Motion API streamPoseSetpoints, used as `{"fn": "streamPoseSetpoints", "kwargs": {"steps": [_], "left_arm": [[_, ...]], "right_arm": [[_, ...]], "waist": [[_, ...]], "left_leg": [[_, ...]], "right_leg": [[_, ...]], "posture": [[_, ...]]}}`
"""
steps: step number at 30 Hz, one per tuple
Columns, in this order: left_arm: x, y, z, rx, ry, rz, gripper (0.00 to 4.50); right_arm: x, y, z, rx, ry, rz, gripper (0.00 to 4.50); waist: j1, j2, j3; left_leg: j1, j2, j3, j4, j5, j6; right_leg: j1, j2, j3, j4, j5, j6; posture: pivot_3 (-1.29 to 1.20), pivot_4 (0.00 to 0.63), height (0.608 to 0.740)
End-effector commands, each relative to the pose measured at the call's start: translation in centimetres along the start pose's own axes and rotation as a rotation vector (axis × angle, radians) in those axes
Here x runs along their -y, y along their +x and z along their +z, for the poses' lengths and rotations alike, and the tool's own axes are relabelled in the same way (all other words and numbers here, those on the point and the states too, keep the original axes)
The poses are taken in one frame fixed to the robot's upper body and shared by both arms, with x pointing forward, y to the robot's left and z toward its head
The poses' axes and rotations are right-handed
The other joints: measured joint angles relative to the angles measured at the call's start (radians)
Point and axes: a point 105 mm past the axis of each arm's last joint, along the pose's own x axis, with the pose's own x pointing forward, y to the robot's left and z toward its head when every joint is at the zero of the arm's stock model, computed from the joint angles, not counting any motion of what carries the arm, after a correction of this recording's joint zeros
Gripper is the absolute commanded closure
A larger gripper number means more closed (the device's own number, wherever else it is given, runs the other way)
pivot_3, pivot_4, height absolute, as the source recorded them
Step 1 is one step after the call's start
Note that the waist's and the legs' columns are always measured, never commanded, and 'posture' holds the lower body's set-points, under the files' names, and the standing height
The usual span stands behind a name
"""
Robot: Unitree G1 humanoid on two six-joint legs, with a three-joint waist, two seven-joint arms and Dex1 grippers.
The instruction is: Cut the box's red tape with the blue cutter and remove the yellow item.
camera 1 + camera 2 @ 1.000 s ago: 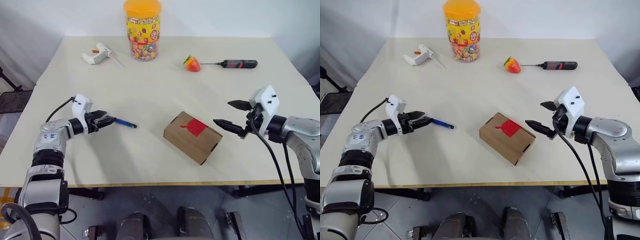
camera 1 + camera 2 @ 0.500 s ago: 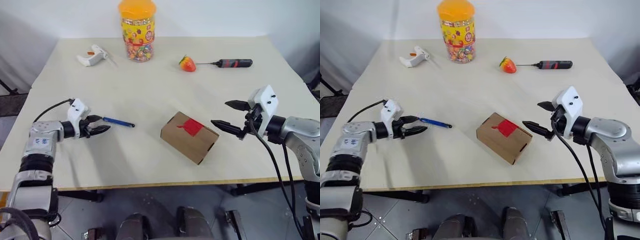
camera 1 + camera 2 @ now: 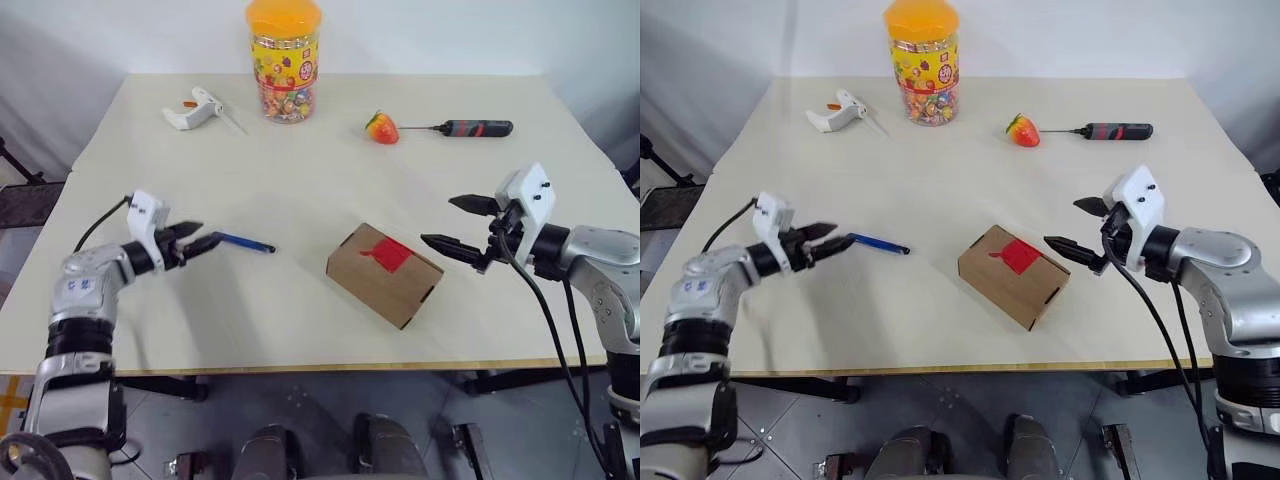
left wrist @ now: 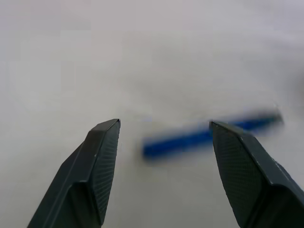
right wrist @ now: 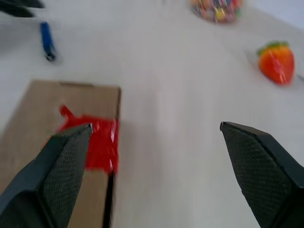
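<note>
Candy jar (image 3: 285,60), white tool (image 3: 198,108), strawberry (image 3: 383,127), screwdriver (image 3: 468,128) on table (image 3: 300,190).

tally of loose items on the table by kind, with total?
Tools: 3 (blue cutter, screwdriver, white pistol-shaped tool)
Containers: 2 (box, candy jar)
Toy fruit: 1 (strawberry)
Total: 6
</note>
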Motion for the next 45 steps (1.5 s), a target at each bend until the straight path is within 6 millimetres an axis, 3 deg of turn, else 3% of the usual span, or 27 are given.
{"fn": "streamPoseSetpoints", "kwargs": {"steps": [1,5,8,11,19,23,28,31,34,40,45], "left_arm": [[-0.3,0.3,-0.4,-0.01,0.006,0.007,1.34],[-0.5,0.9,-1.4,-0.06,0.016,0.009,1.34],[0.0,0.9,-4.1,-0.192,0.062,-0.043,1.34],[0.2,0.4,-5.4,-0.266,0.089,-0.081,1.34],[0.8,-1.4,-8.6,-0.439,0.143,-0.188,1.34],[1.4,-3.6,-11.2,-0.56,0.184,-0.254,1.34],[1.9,-4.8,-9.6,-0.473,0.168,-0.239,1.34],[1.9,-3.9,-7.8,-0.386,0.146,-0.193,1.34],[1.3,-2.9,-7.2,-0.365,0.188,-0.147,1.34],[1.2,0.5,-5.8,-0.271,0.381,-0.111,1.34],[1.5,0.7,-7.4,-0.361,0.432,-0.178,1.34]], "right_arm": [[-0.1,-0.2,0.8,0.034,-0.026,0.001,0.0],[-0.3,-0.3,0.7,0.033,-0.024,-0.001,0.0],[-0.3,-0.6,0.6,0.028,-0.025,-0.008,0.0],[-0.3,-0.8,0.6,0.025,-0.025,-0.015,0.0],[-0.3,-0.9,0.6,0.021,-0.025,-0.018,0.0],[-0.2,-0.9,0.6,0.02,-0.026,-0.019,0.0],[-0.3,-1.1,0.5,0.015,-0.02,-0.019,0.0],[-0.3,-0.8,0.4,0.016,-0.017,-0.015,0.0],[-0.2,-0.4,0.6,0.024,-0.019,-0.006,0.0],[0.1,-0.2,0.9,0.03,-0.029,-0.006,0.0],[0.0,-0.4,0.7,0.026,-0.027,-0.012,0.0]], "waist": [[0.0,0.0,0.0],[-0.002,-0.001,0.001],[-0.002,-0.001,0.001],[-0.001,-0.001,0.001],[-0.002,0.001,-0.002],[-0.008,0.006,-0.005],[-0.033,0.015,-0.013],[-0.029,0.015,-0.013],[-0.023,0.015,-0.013],[0.01,0.014,-0.013],[0.015,0.014,-0.013]], "left_leg": [[-0.001,0.0,0.0,-0.001,0.0,0.0],[-0.003,-0.002,0.0,-0.002,0.0,0.0],[-0.003,-0.003,0.001,-0.002,0.0,0.0],[-0.002,-0.003,0.001,-0.002,0.0,0.0],[-0.001,0.0,0.002,-0.002,0.0,0.0],[0.0,0.0,0.002,-0.003,-0.001,0.0],[0.004,0.001,0.005,-0.006,-0.001,-0.001],[0.006,0.002,0.007,-0.005,-0.001,-0.001],[0.007,0.001,0.007,-0.004,-0.001,-0.001],[0.011,-0.002,0.003,-0.003,-0.001,0.002],[0.011,-0.005,0.003,-0.003,0.0,0.004]], "right_leg": [[-0.001,0.0,-0.001,0.0,0.0,0.0],[-0.002,0.0,-0.005,-0.001,0.0,0.0],[-0.002,0.001,-0.006,-0.002,0.0,0.0],[-0.002,0.001,-0.005,-0.002,0.0,0.0],[-0.002,0.0,-0.004,-0.001,0.0,0.0],[-0.002,0.001,-0.004,-0.001,0.0,0.0],[-0.002,0.0,-0.004,-0.001,0.0,0.0],[-0.001,0.0,-0.003,0.0,0.0,0.0],[0.001,-0.001,-0.003,0.0,0.0,0.0],[0.007,-0.006,-0.006,0.001,0.0,0.0],[0.007,-0.01,-0.007,0.001,0.0,0.0]], "posture": [[0.0,0.15,0.74],[0.0,0.15,0.74],[0.0,0.15,0.74],[0.0,0.15,0.74],[0.0,0.15,0.74],[0.0,0.15,0.74],[0.0,0.15,0.74],[0.0,0.15,0.74],[0.0,0.15,0.74],[0.0,0.15,0.74],[0.0,0.15,0.74]]}}
